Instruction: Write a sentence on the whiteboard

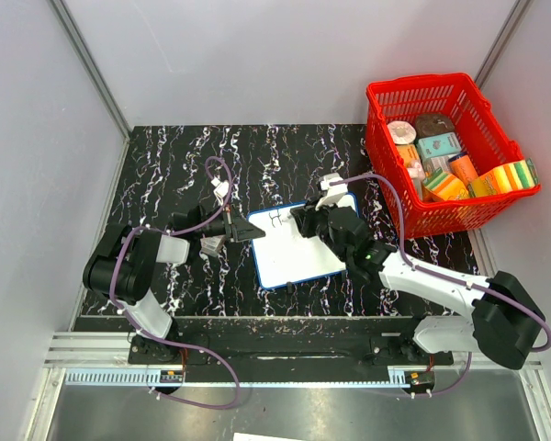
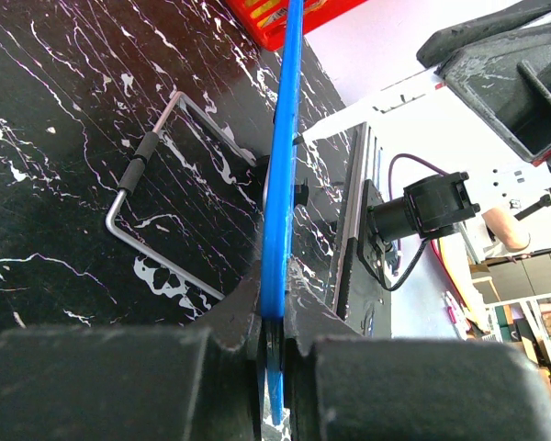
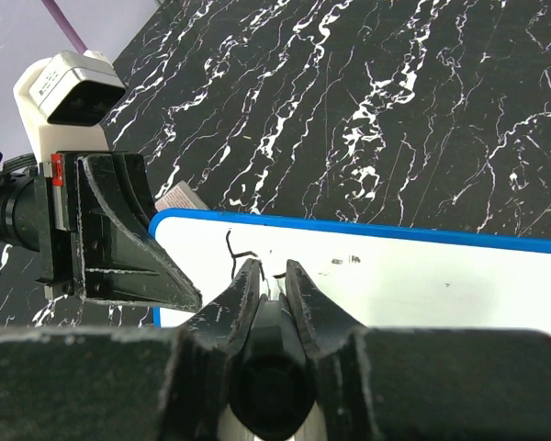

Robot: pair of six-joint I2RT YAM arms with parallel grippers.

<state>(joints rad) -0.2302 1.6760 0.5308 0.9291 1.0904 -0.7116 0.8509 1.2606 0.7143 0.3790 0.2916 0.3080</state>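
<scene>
A black counter (image 1: pixel 165 156) veined with white fills mid-frame; pale grey walls (image 1: pixel 275 55) enclose it at top, left and right.

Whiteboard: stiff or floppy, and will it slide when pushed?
The whiteboard is probably stiff: it looks straight edge-on in the left gripper. Likely light, being thin. It may slide on the smooth-looking table if released.

Blue-rimmed whiteboard (image 1: pixel 298 253) held above table (image 1: pixel 184 165); sentence (image 1: pixel 275 218) just dark strokes at far-left corner
</scene>
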